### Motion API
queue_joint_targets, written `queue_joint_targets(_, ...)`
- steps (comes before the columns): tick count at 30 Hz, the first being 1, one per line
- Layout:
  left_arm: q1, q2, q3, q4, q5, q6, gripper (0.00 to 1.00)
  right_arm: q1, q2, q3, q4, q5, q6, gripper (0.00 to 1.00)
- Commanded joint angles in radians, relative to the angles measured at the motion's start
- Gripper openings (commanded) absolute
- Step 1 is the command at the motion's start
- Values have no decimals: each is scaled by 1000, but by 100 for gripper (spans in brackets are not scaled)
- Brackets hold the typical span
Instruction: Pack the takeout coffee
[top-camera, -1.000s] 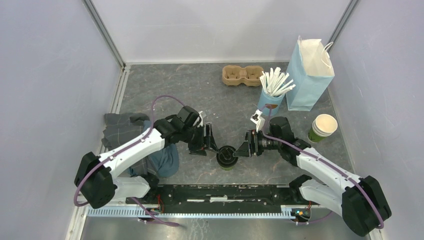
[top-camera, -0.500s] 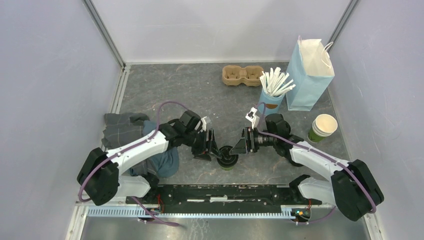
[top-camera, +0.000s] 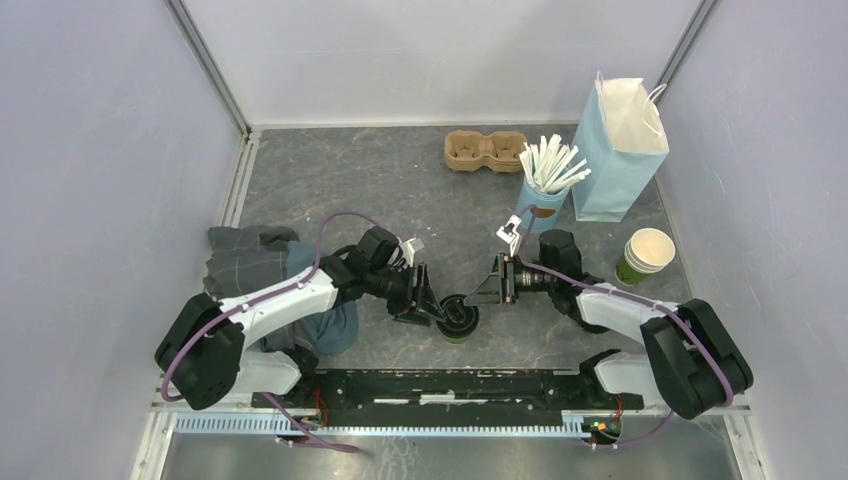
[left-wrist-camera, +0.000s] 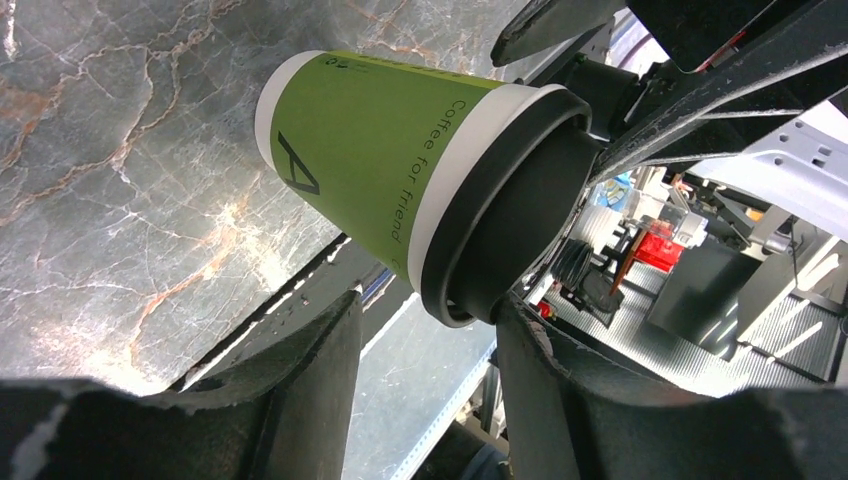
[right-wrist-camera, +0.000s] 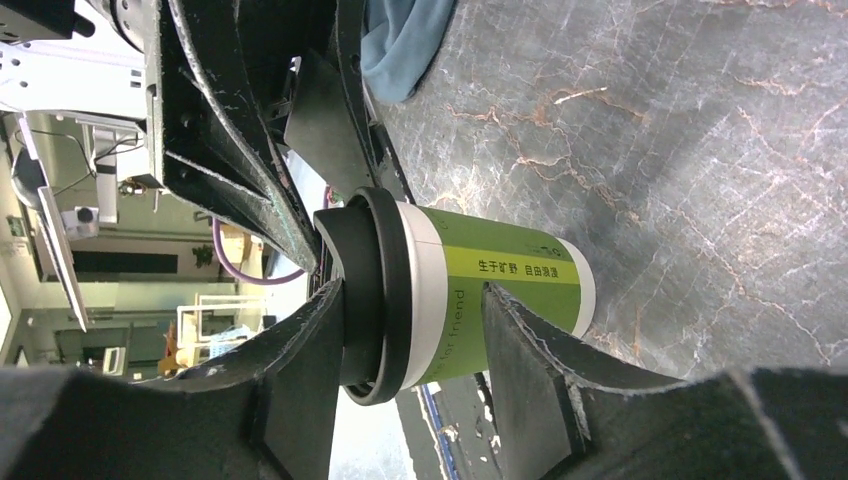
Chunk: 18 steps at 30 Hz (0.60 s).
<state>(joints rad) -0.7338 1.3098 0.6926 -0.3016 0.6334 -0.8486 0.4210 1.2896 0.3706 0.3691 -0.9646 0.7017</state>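
- Tabletop (top-camera: 400, 190): grey, marbled. The takeout coffee (top-camera: 458, 322) stands upright near its front edge, between the two arms.
- Left claw (top-camera: 430, 308) and right claw (top-camera: 482, 292): both spread, flanking the top of the takeout coffee; the right one seems to pinch the lid.
- Takeout coffee: green paper, cream rim band, printed lettering.
- Lid (left-wrist-camera: 505, 200): round, black, seated.

My left arm (top-camera: 280, 298) and right arm (top-camera: 620, 315) both sit low, elbows out, reaching in toward the middle. The left hand (top-camera: 432, 308) and right hand (top-camera: 476, 294) face each other almost tip to tip, fingers (left-wrist-camera: 300, 380) partway apart; I can't tell whether the left is clamped, but the right seems to be.
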Motion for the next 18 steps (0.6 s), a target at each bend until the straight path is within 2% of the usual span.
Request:
queue_joint_targets(1, -7, 42, -104, -142, -188, 26, 56, 6, 38, -65, -226, 214, -210, 54)
queue_joint_targets(3, -8, 36, -106, -157, -215, 32, 56, 11, 47, -42, -298, 277, -241, 52)
queue_joint_targets(4, -7, 42, -113, -156, -224, 32, 56, 14, 75, -54, -309, 303, -248, 46)
queue_joint_targets(6, -7, 71, -133, -155, -236, 33, 55, 45, 135, -92, -297, 364, -252, 43)
queue_joint_targets(8, -7, 89, -142, -165, -253, 37, 55, 104, 163, -106, -320, 455, -260, 44)
queue_joint_targets(10, -8, 90, -151, -173, -275, 42, 55, 120, 174, -149, -277, 487, -205, 45)
queue_joint_targets(13, -8, 84, -174, -160, -272, 44, 55, 140, 211, -158, -306, 554, -194, 45)
queue_joint_targets(15, -9, 71, -174, -156, -262, 53, 55, 140, 213, -158, -312, 541, -199, 45)
queue_joint_targets(18, -9, 5, -134, -153, -239, 57, 58, 141, 113, -93, -355, 456, -211, 49)
